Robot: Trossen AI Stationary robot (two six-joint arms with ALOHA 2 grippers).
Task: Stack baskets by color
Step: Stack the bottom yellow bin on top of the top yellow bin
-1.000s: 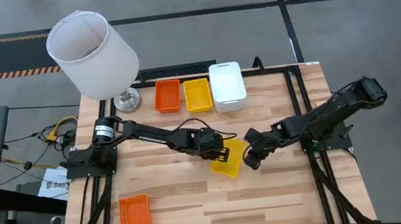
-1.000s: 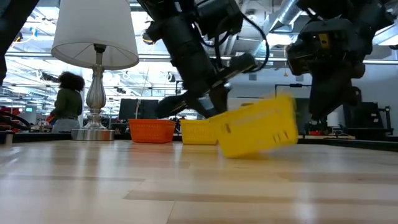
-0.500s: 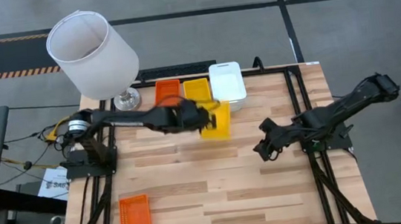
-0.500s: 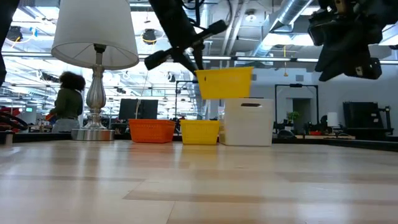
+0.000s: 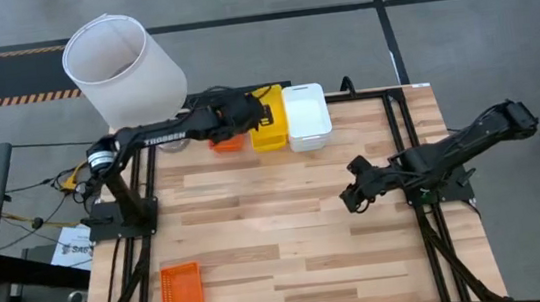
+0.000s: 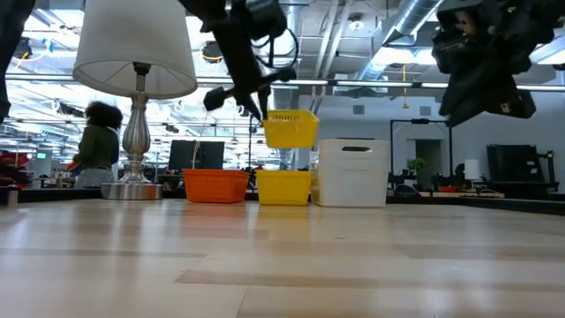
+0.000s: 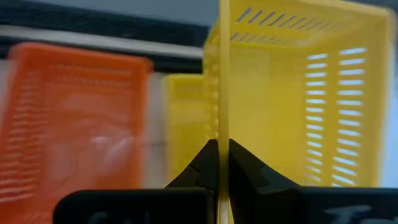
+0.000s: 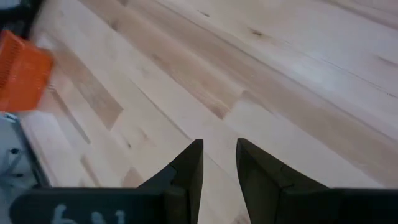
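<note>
A yellow basket point(image 6: 290, 129) is being carried in the air by the left gripper point(image 7: 219, 163), whose fingers are pinched on one side wall of it. From the low view it hangs clear above the yellow stack point(image 6: 283, 187) at the table's far edge, with daylight between the two.

The risk lies in the lineup. The carried basket is gripped by a thin wall only, so it could swing or tip on release. If it is let go off-centre, a corner could catch on the rim of the yellow stack and it could end up cocked rather than nested. It could also spill sideways onto the orange stack point(image 5: 228, 141) just left of the yellow stack, or bump the white stack point(image 5: 305, 114) touching the yellow stack on its right. The lamp point(image 5: 124, 71), left of the yellow stack, stands close by the left arm's reach and could be brushed.

The right gripper point(image 8: 218, 163) hovers over bare table point(image 5: 288, 229), well to the front-right of the yellow stack, its fingers drawn in with nothing held. A lone orange basket point(image 5: 182, 290) lies far to the front-left of the yellow stack, not yet collected.
</note>
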